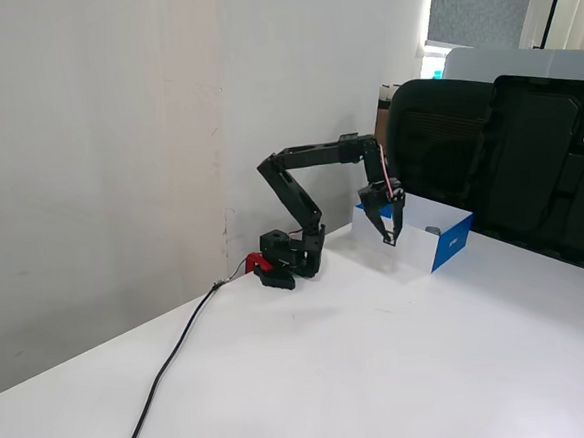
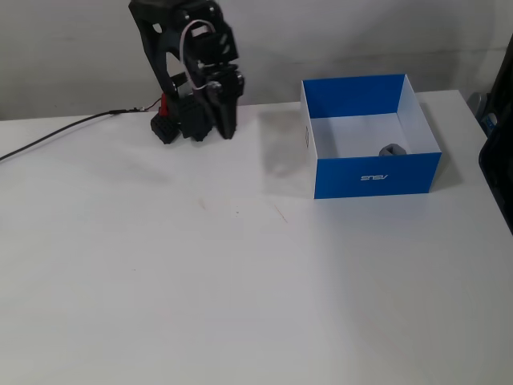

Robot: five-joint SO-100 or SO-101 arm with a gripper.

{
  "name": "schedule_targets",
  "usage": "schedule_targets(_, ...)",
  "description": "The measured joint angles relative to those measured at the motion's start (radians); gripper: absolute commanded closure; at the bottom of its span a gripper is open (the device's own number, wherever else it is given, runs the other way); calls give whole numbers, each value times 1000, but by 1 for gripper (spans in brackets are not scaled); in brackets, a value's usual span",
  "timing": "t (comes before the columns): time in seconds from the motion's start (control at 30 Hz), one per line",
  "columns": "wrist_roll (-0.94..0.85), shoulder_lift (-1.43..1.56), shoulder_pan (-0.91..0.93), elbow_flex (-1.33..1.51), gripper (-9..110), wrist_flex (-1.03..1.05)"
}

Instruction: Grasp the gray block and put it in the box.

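Black two-finger gripper [image 2: 227,128] [image 1: 387,234]: fingers drawn together to a point, nothing held between them, tips hanging above the white tabletop [image 2: 240,281] without touching it. In a fixed view the gripper sits well left of the box, just right of the arm's base; in the other it overlaps the near white side of the box, so depth there cannot be judged.

Shallow open-top rectangular box, blue on its end walls and white inside [image 2: 377,172] [image 1: 452,243]: holds the small dark-gray rounded block [image 2: 390,150], lying on the white floor close to the near blue wall, right of centre. In the side view the block shows only as a small gray spot at the rim [image 1: 431,231].

Black jointed arm [image 1: 303,163]: folded back over its base [image 2: 180,124], elbow high, forearm reaching toward the box, wrist bent so the gripper points down. A black cable [image 2: 56,135] runs from the base off the left edge
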Motion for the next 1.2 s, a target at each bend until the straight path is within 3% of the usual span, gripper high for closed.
schedule_targets(0.37, -2, 311, -308, 304, 101, -183)
schedule_targets(0.97, -57, 512, -413, 755, 101, -515)
schedule_targets(1.2, -72, 732, -420, 937, 101, -561)
